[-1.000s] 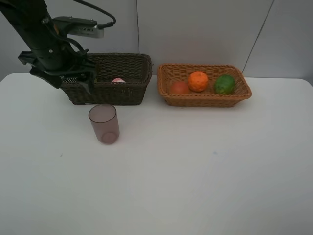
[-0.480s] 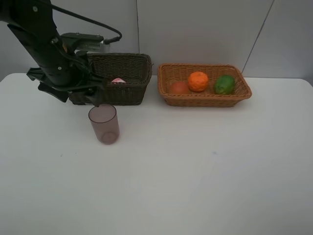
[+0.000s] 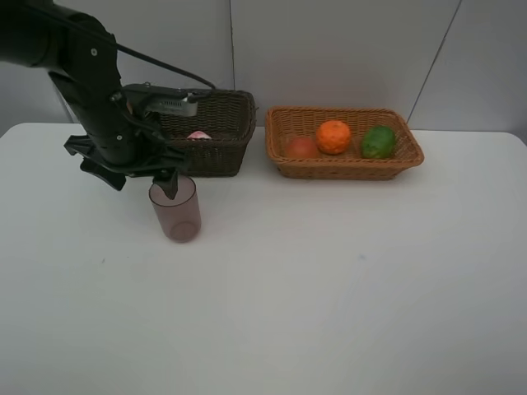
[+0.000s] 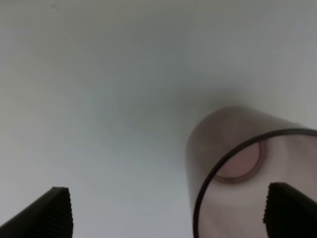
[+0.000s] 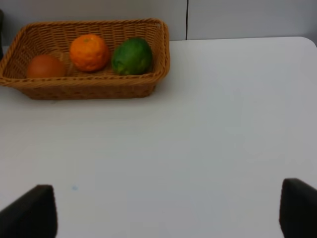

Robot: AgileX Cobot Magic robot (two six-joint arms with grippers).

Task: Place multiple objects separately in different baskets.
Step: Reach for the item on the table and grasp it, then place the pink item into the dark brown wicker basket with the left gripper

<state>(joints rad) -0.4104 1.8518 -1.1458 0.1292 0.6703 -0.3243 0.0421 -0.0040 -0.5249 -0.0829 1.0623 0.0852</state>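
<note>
The cup [image 3: 174,208] stood upright on the bench [image 3: 329,280], left of centre, directly under the left pincer [image 3: 140,174], whose jaws were spread. The arm [image 3: 86,74] angled down from the upper left.

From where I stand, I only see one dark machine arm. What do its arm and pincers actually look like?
The left arm is matte black with rounded, chunky segments, a thin black cable looping off it, and a small silvery-grey box mounted near the wrist. The left gripper has two black fingers with finely ribbed pads. The right gripper shows only two similar dark fingertips.
</note>
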